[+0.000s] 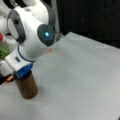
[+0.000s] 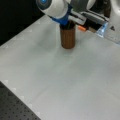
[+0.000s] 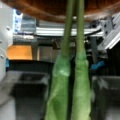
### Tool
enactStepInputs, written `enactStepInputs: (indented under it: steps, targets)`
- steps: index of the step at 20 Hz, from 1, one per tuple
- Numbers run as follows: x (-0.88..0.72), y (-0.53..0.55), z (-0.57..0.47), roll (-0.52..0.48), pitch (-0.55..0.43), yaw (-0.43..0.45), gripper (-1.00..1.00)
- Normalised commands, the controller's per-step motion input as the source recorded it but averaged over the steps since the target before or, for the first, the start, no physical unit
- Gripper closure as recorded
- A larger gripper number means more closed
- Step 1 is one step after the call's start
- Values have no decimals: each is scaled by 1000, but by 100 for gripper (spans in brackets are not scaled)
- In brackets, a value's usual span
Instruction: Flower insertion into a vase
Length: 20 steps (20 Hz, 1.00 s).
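My gripper (image 3: 67, 82) pinches two green stems (image 3: 72, 37) between its fingers (image 3: 27, 85), right over the vase (image 1: 27, 86). In the wrist view the stem tips reach the brown rim (image 3: 60, 11) at the top; I can't tell how deep they go. Judging from that, insertion is under way, release not yet done. The vase stands on the table (image 1: 82, 75) near a front view's left edge, with open tabletop all round in both front views. Clutter (image 2: 100, 22) sits behind it.
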Motion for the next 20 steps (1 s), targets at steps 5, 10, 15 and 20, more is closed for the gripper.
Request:
enactStepInputs:
  steps: [5, 10, 15, 20]
  targets:
    - [266, 101, 47, -46, -66, -84, -100]
    - [176, 76, 0, -31, -23, -110, -100]
    - [157, 113, -24, 44, -310, -68, -100]
    - [28, 237, 7, 200, -868, 17, -100]
